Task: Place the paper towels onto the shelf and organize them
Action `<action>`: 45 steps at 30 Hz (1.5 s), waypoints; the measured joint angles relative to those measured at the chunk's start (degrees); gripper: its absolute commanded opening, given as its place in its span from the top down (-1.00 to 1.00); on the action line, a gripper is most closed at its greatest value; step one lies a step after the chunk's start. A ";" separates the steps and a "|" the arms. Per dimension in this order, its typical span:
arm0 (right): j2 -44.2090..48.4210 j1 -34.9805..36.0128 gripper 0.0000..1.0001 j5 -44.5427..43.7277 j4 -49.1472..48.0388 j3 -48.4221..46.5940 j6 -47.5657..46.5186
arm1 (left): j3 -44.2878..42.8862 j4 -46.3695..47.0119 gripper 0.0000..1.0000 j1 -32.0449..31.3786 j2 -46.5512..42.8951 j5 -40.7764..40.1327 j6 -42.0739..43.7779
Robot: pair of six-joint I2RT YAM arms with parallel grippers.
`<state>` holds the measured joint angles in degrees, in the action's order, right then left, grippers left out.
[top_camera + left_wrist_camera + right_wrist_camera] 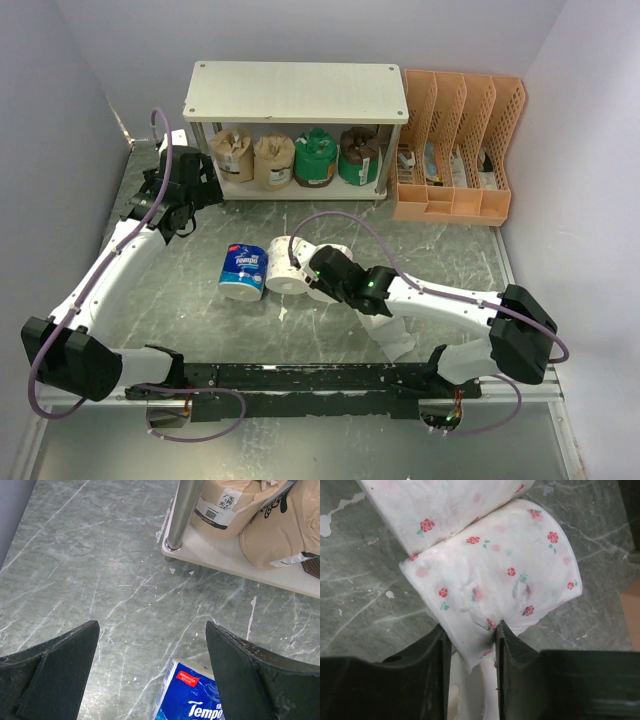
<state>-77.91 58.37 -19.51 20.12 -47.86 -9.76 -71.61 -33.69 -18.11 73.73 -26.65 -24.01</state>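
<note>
Brand "Tempo" on blue-wrapped roll (244, 271)

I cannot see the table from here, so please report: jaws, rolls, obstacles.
Left gripper: jaws open, empty. Right gripper: jaws shut on dotted roll. Four rolls on shelf; blue roll on table. No obstacle seen.

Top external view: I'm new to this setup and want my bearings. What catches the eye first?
The right tool is pinched on a rose-dotted roll in the middle of the table, with another lying just to its left and a blue-wrapped roll beyond that. At the back, the shelf holds two tan rolls, a green roll and a dark brown roll on its lower tier. The left tool hangs open near the shelf's left post.
</note>
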 measured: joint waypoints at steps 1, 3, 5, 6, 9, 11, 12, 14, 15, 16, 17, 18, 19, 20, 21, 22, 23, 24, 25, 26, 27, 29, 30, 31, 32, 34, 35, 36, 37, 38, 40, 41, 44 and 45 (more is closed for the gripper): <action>-0.07 0.15 0.91 -0.07 -0.24 0.00 -0.02 | 0.00 0.00 -0.96 0.00 0.00 0.00 0.00; -0.35 0.20 1.00 -0.37 -0.90 -0.02 -0.02 | 0.00 0.00 -0.96 0.00 0.00 0.00 0.00; -0.59 0.20 1.00 -0.81 -1.49 -0.02 0.35 | 0.00 0.00 -0.96 0.00 0.00 0.00 0.00; -0.66 0.20 1.00 -1.01 -1.75 -0.02 0.68 | 0.00 0.00 -0.96 0.00 0.00 0.00 -0.02; -0.44 0.20 1.00 -1.79 -2.16 0.02 2.47 | 0.00 0.00 -0.96 0.00 0.04 0.00 0.00; 0.24 0.17 1.00 -2.75 -2.19 0.11 4.52 | 0.00 0.00 -0.95 0.00 0.11 0.00 0.00; 1.05 0.07 1.00 -3.43 -2.08 0.11 6.47 | 0.00 0.00 -0.95 0.00 0.13 0.00 0.00; 3.26 -0.17 1.00 -4.74 -1.60 -0.02 10.86 | 0.00 0.00 -0.95 0.00 0.13 -0.02 -0.02; 4.87 -0.22 1.00 -5.90 -0.96 -0.44 14.03 | 0.00 0.00 -0.95 0.00 0.15 0.00 0.00; 6.80 -0.24 1.00 -7.63 0.04 -1.27 18.12 | 0.00 0.02 -0.96 0.00 0.20 -0.02 0.00; 8.81 -0.35 1.00 -8.90 0.35 -1.95 21.53 | 0.00 0.00 -0.96 0.00 0.28 -0.02 0.00; 11.63 -0.59 1.00 -9.88 -0.13 -2.43 25.11 | 0.00 0.00 -0.96 0.00 0.39 -0.02 0.00; 14.82 -0.83 1.00 -10.27 -1.25 -2.51 28.26 | 0.00 0.00 -0.96 0.00 0.52 -0.02 0.00; 17.90 -1.05 1.00 -10.43 -2.62 -2.38 30.86 | 0.00 0.00 -0.96 0.00 0.72 -0.04 0.00; 21.35 -1.33 1.00 -10.29 -5.09 -1.66 33.42 | 0.00 0.00 -0.96 0.00 0.83 -0.04 0.00; 24.87 -1.51 1.00 -10.23 -8.15 -0.46 35.98 | 0.00 0.00 -0.96 0.00 1.01 -0.09 0.00; 27.26 -1.62 1.00 -10.32 -10.08 0.42 38.03 | 0.00 0.00 -0.96 0.00 1.11 -0.09 0.00; 29.44 -1.70 1.00 -10.56 -11.41 0.98 40.72 | 0.00 0.00 -0.96 0.00 1.18 -0.11 0.00; 30.80 -1.73 1.00 -11.17 -11.87 0.79 43.43 | 0.00 0.00 -0.95 0.00 1.25 -0.15 0.00; 30.97 -1.77 1.00 -11.98 -11.37 -0.28 45.99 | 0.00 0.00 -0.95 0.00 1.27 -0.17 -0.02; 30.03 -1.79 1.00 -12.94 -9.70 -2.47 48.72 | 0.00 0.00 -0.95 0.00 1.29 -0.17 0.00; 26.16 -1.95 1.00 -14.67 -5.07 -9.01 53.70 | 0.00 0.00 -0.94 0.00 1.33 -0.24 0.00; 24.11 -1.97 1.00 -14.95 -3.32 -12.11 55.80 | 0.00 0.00 -0.94 0.00 1.38 -0.28 0.00; 22.36 -2.03 1.00 -15.02 -1.77 -14.91 57.90 | 0.00 0.00 -0.94 0.00 1.44 -0.28 0.00; 21.31 -2.03 1.00 -14.95 -1.01 -16.79 60.02 | 0.00 0.00 -0.94 0.00 1.57 -0.31 0.00; 21.64 -2.03 1.00 -14.34 -1.49 -17.16 64.67 | 0.00 0.00 -0.94 0.00 1.84 -0.35 0.00; 22.53 -2.03 1.00 -14.14 -2.12 -16.26 66.62 | 0.00 0.00 -0.94 0.00 1.90 -0.46 0.00; 24.09 -2.03 1.00 -13.75 -3.65 -14.34 69.24 | 0.02 0.00 -0.94 0.00 1.97 -0.59 0.00; 25.94 -2.05 1.00 -13.44 -5.33 -12.07 71.78 | 0.02 0.00 -0.94 0.00 1.97 -0.74 0.00; 27.78 -2.08 1.00 -13.40 -6.86 -9.73 73.99 | 0.07 0.00 -0.94 0.00 1.97 -0.94 0.00; 29.92 -2.25 1.00 -13.77 -8.61 -7.21 77.50 | 0.07 0.00 -0.94 0.00 1.97 -1.33 0.00; 29.88 -2.54 1.00 -14.49 -8.70 -7.45 79.21 | 0.07 -0.02 -0.94 0.00 1.97 -1.51 0.00; 25.94 -4.07 1.00 -17.49 -7.74 -13.94 82.20 | 0.09 -0.02 -0.93 0.00 1.99 -1.88 -0.02; 23.74 -4.72 1.00 -18.71 -6.93 -17.92 82.58 | 0.09 -0.02 -0.94 0.00 2.01 -1.99 -0.02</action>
<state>-54.17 53.65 -38.22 13.19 -65.78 72.82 -71.53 -33.71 -18.11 75.75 -28.64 -24.03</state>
